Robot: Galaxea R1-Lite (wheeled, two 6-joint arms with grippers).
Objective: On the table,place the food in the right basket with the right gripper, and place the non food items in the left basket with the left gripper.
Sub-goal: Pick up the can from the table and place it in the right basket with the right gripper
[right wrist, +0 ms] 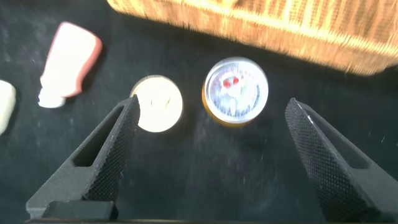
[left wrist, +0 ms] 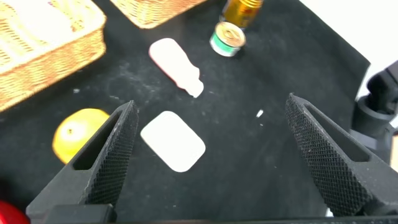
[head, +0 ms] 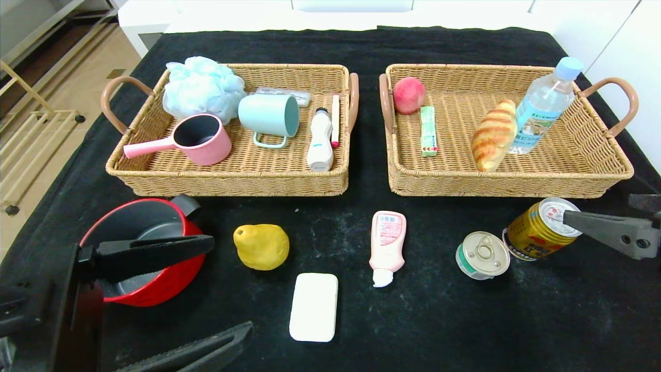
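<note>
Yellow drink can (head: 539, 229): upright on black cloth (head: 444, 320), below right gripper (right wrist: 208, 162), jaws spread wide, holding nothing; small tin (head: 483, 255) just beside can. Right basket (head: 594, 178) rim close beyond, bare cloth nearer the robot. White soap bar (left wrist: 173, 140): flat on cloth beyond fingers of left gripper (left wrist: 208, 155), jaws apart, empty; yellow pear (left wrist: 78, 134) and red pot (head: 142, 253) alongside, pink tube (left wrist: 176, 65) beyond. Left basket (head: 227, 183) farther off
</note>
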